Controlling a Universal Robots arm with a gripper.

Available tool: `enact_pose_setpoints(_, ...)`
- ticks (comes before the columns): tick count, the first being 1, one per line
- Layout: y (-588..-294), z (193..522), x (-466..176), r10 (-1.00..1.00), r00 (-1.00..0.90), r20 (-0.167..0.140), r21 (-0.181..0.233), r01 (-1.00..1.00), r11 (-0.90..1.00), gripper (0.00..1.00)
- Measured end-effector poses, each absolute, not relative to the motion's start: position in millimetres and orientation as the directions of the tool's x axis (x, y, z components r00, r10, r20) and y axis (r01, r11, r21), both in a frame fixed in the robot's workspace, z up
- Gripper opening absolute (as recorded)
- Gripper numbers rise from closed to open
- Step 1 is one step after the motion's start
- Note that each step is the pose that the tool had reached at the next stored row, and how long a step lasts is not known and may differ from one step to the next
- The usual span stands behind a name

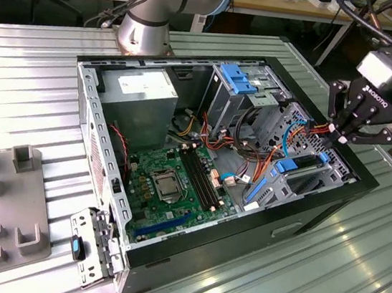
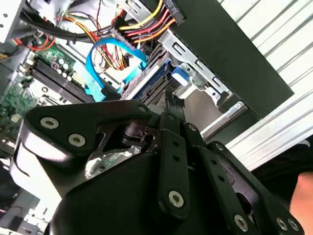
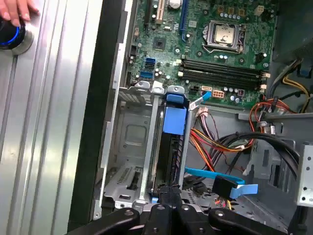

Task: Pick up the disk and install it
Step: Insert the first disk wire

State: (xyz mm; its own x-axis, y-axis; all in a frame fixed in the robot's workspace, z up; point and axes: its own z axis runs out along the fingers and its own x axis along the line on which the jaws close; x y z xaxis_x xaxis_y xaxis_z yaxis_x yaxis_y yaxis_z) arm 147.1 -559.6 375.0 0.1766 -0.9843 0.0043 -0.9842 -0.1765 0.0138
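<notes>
The disk [image 3: 172,147] stands on edge in a slot of the metal drive cage [image 3: 128,142] inside the open computer case. Its bright blue carrier end [image 3: 174,119] faces the motherboard. In the exterior view the disk [image 1: 296,167] sits in the cage at the case's right end. My gripper [image 1: 342,135] hovers right over that cage with its black fingers drawn together, shut on nothing. In both wrist views the gripper [image 3: 168,192] [image 2: 169,104] has its tips at or just above the disk's [image 2: 152,81] near edge; I cannot tell if they touch.
The motherboard [image 1: 170,179] and grey power supply [image 1: 141,92] fill the case. A light-blue ribbed bracket [image 1: 237,78] tops the back bay. Red, yellow and blue cables [image 3: 220,142] crowd beside the cage. A hand [image 3: 17,10] rests by a blue button. A grey fixture [image 1: 1,200] stands at the exterior view's left.
</notes>
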Motion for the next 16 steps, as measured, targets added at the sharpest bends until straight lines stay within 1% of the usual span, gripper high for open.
enact_pose_setpoints(2,-559.5,375.0,148.7,-0.954,0.301,0.012,0.016,-0.954,-0.301,0.11)
enact_pose_setpoints(3,-559.5,375.0,148.8,-0.944,0.329,0.012,0.016,-0.944,-0.329,0.11)
enact_pose_setpoints(9,-559.6,375.0,148.7,-0.935,0.354,0.012,0.016,-0.935,-0.353,0.11)
enact_pose_setpoints(16,-559.7,375.0,148.7,-0.897,0.442,0.012,0.016,-0.897,-0.442,0.11)
